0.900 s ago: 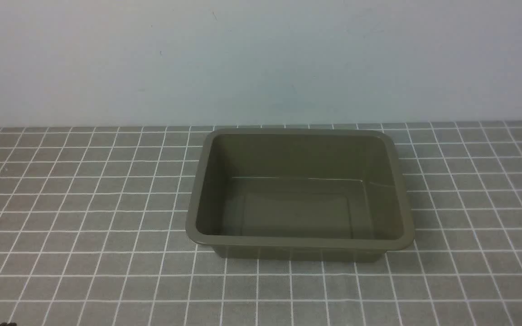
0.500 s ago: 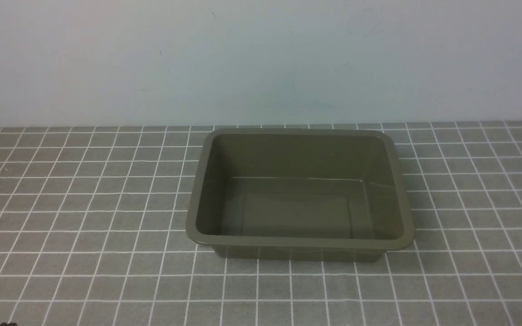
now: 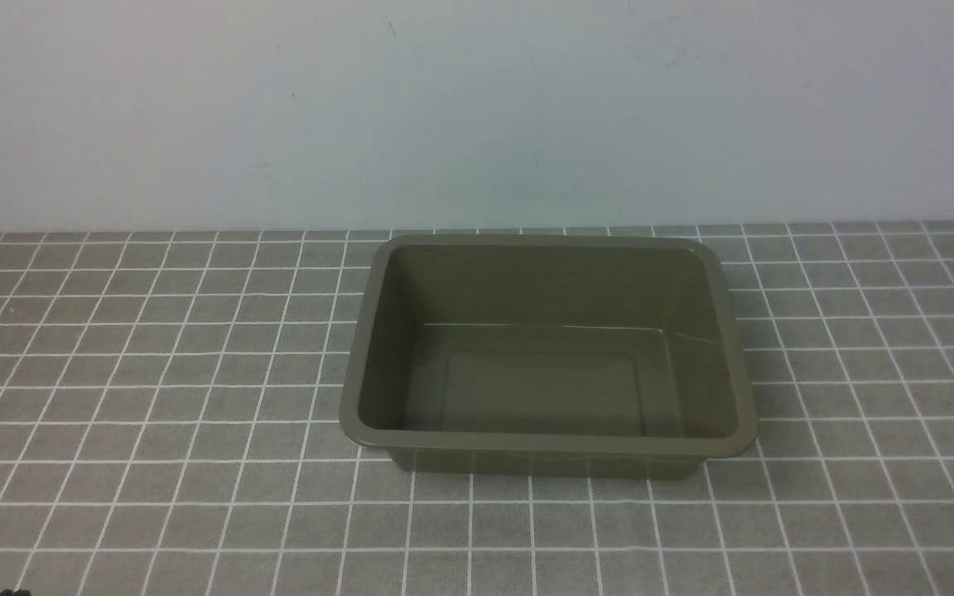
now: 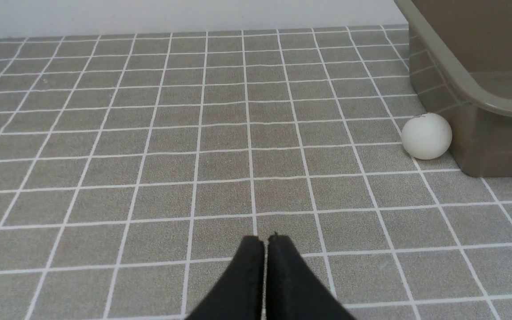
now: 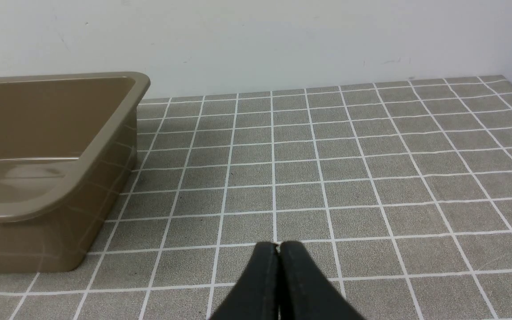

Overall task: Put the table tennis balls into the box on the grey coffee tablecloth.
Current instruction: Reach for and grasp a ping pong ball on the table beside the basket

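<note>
**Position of the work item.** The table tennis ball [image 4: 426, 136] lies on the grey coffee tablecloth [image 4: 220, 133], at the foot of a near corner of the box [image 4: 460, 84]. It sits against the outer wall or just beside it, partly beneath the flared rim; contact cannot be confirmed. The ball does not show in the front view. The box [image 3: 547, 447] holds nothing.

**Tool state.** The left tool [image 4: 265, 242] is fully closed and carries nothing. It sits low over the cloth, well apart from the ball. The right tool [image 5: 279, 246] is likewise closed and empty, on the other side of the box.

**Hazards.**
- Closed approach: if you advance before opening the jaws, the tips will likely strike the ball and send it rolling.
- Wall interference: the box wall leaves little room for a finger on that side. A finger may catch the wall or the rim and shift the box.
- Off-centre pinch: the ball is smooth and round. Closing off its middle will probably squeeze it out sideways.
- Free rolling: the cloth appears flat, with nothing to stop a nudged ball.
- High release: the box is shallow and its walls slope. A ball dropped from height may bounce out.
</note>
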Robot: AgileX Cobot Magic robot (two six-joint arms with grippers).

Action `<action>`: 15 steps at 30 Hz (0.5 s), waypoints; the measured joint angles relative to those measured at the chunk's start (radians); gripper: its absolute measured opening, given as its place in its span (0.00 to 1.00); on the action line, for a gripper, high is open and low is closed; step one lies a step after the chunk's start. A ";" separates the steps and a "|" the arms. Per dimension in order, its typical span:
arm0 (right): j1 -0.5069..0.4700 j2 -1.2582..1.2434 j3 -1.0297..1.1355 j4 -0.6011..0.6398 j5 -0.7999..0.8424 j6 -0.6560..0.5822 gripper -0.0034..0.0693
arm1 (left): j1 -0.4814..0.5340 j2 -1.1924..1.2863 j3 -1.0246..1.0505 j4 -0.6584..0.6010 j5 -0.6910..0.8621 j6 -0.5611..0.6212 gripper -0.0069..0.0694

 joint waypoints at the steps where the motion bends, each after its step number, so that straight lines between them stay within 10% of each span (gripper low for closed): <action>1: 0.000 0.000 0.000 0.000 0.000 0.000 0.03 | 0.000 0.000 0.000 0.005 -0.005 0.003 0.08; 15: -0.001 0.000 0.000 0.000 0.000 0.000 0.03 | 0.000 0.000 0.006 -0.207 -0.620 -0.131 0.08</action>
